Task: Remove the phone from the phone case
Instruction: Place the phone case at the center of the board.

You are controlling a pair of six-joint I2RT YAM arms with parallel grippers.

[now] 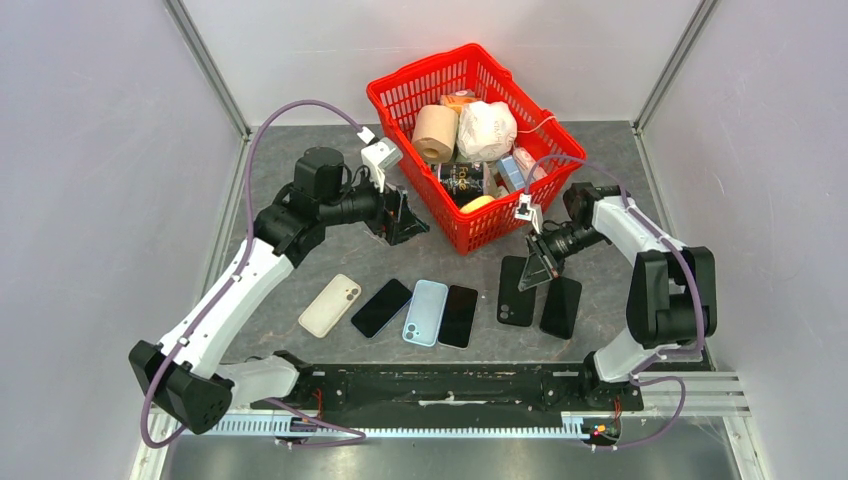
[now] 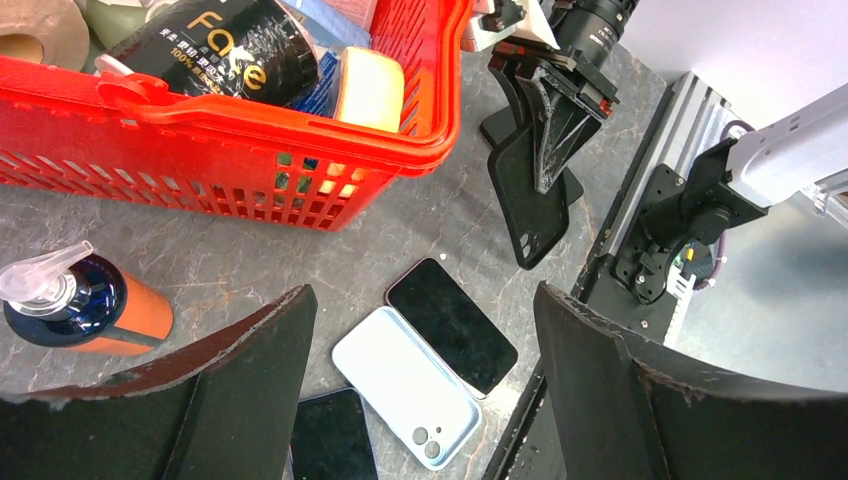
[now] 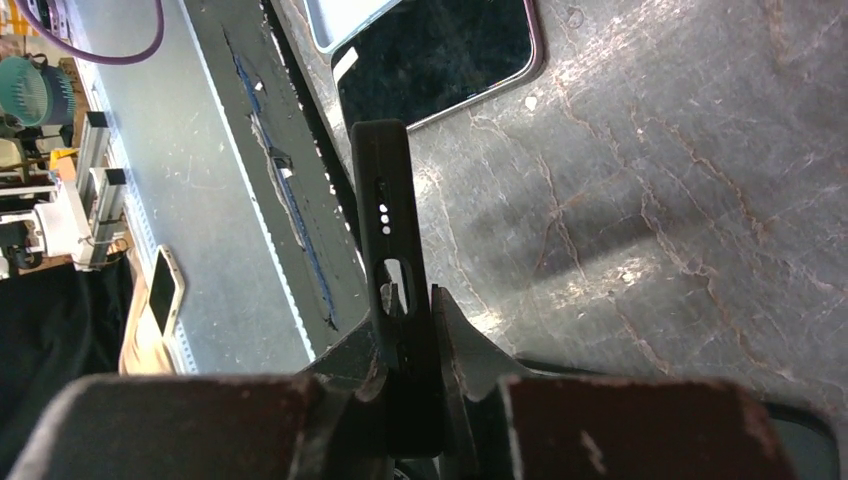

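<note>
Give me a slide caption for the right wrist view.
Right gripper shut on the edge of a black phone case, above the marbled table.

Grey booth around a dark, stone-look table

Plain pale grey walls (image 1: pixel 90 150) close in the left, back and right sides, with slanting metal posts (image 1: pixel 205 65) at the two far corners. The tabletop (image 1: pixel 440 268) is dark grey with pale marbled veins and takes a faint sheen under soft, even light. A ribbed metal rail (image 1: pixel 450 432) runs along its near edge.
</note>
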